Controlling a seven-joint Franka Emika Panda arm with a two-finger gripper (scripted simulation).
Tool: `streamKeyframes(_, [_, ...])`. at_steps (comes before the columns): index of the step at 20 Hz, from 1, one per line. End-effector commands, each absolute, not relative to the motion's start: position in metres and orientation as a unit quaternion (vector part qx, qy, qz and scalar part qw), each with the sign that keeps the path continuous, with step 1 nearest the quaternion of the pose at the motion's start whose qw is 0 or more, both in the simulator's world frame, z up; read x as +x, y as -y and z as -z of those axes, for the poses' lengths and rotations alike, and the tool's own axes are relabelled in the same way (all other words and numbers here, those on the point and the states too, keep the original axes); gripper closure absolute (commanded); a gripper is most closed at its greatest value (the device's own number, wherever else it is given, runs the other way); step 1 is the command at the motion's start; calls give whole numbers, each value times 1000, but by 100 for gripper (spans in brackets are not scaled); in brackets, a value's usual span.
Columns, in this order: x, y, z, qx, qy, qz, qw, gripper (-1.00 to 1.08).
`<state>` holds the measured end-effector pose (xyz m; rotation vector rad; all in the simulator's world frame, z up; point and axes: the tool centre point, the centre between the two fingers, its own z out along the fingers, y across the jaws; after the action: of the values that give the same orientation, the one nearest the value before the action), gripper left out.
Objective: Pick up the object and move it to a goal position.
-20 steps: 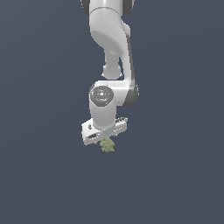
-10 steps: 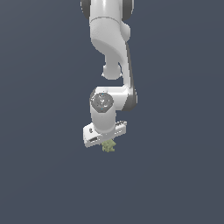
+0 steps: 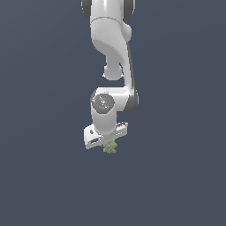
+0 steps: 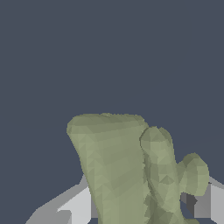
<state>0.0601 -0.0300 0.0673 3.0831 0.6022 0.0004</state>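
Observation:
The object (image 3: 109, 147) is a small olive-green lump with finger-like prongs, hanging just under the white hand of the arm in the exterior view. My gripper (image 3: 108, 145) is shut on the object, whose lower part pokes out below the hand. In the wrist view the object (image 4: 127, 170) fills the lower middle of the picture, a broad flat lobe with two rounded prongs beside it, and pale grey fingers (image 4: 76, 205) show on either side of it. The fingertips themselves are hidden behind the object.
A plain dark blue-grey surface (image 3: 176, 176) fills both views around the arm. The white arm (image 3: 110, 53) comes down from the upper edge of the exterior view. No goal marker or other item shows.
The arm and the held object have shifted slightly over the last second, drifting a little down and toward the exterior view's right. The grip looks the same.

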Motion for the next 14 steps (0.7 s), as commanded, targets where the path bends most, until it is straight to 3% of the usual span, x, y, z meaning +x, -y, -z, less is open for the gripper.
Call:
streamKeyframes(1, [60,29,-67,981,-192,0,0,108])
streamKeyframes(14, [112,18,-133,969,-218,-110,-25,108])
